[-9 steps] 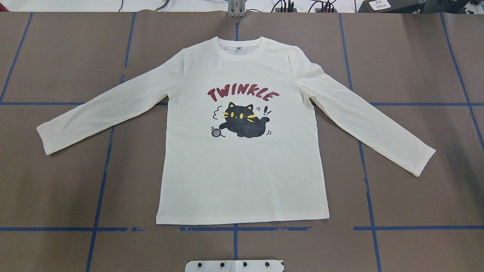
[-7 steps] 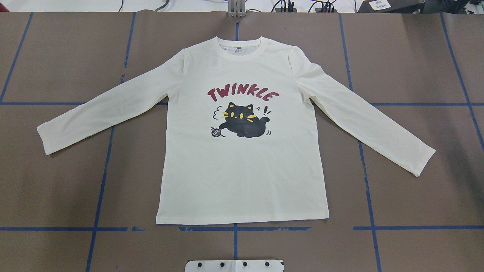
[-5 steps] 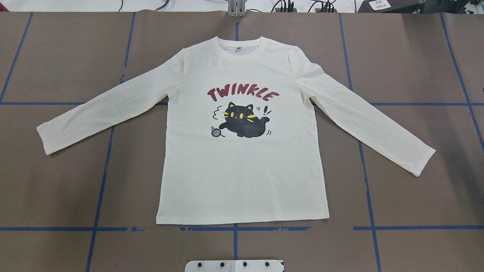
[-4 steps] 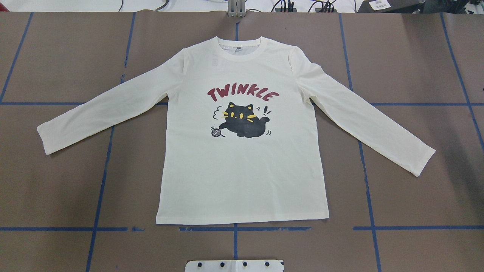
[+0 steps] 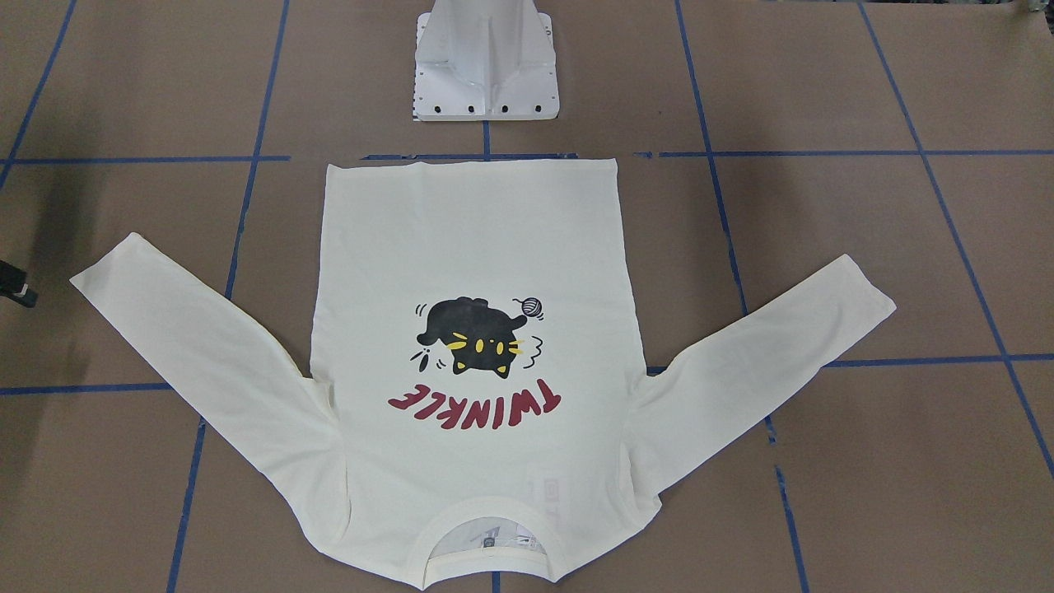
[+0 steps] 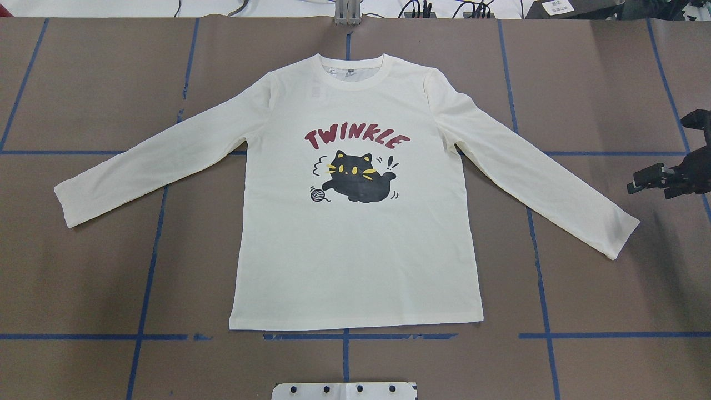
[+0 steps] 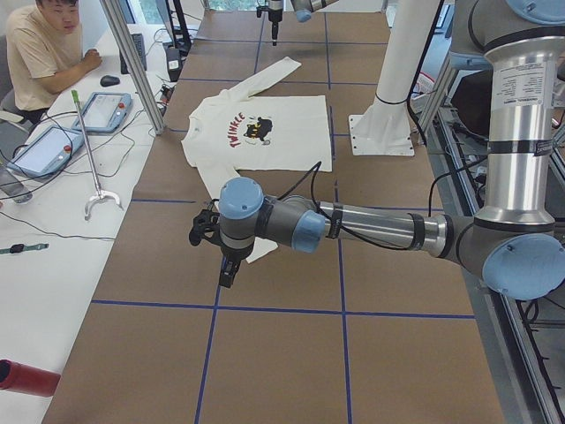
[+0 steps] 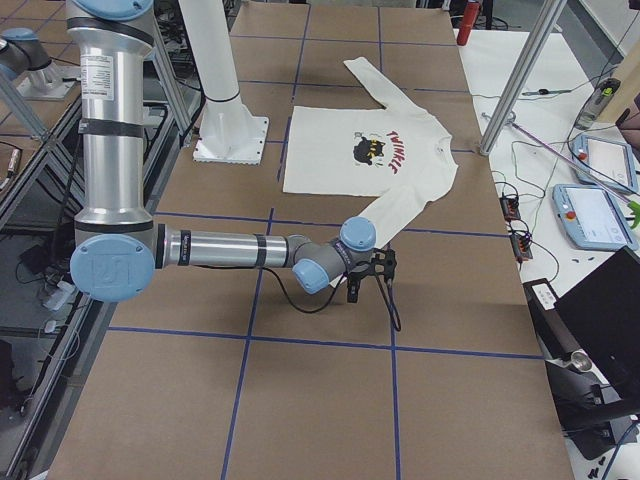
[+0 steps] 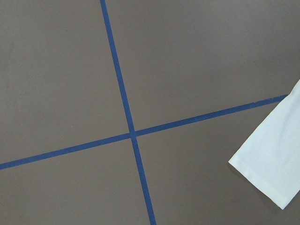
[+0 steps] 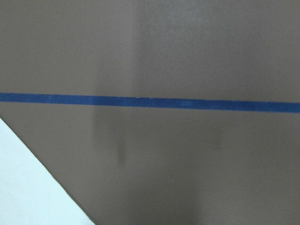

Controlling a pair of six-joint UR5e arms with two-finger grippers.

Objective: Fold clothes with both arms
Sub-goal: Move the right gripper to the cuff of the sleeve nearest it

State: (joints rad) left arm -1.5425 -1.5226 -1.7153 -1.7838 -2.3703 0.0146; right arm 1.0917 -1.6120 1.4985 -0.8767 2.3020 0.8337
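Note:
The cream long-sleeved shirt lies flat on the brown table with the black cat print and red "TWINKLE" facing up, both sleeves spread out. Its hem is toward the robot base and its collar is at the far side. My right gripper hangs at the overhead view's right edge, just beyond the right cuff, apart from it; I cannot tell its state. My left gripper shows only in the exterior left view, above the table beside the left cuff, so I cannot tell its state.
The white pedestal base stands just behind the shirt's hem. Blue tape lines cross the brown table cover. A person sits at a side table with teach pendants and cables. A red cylinder lies on that side table.
The right gripper has come into the overhead view from the right edge, toward the right cuff. The shirt has not moved.

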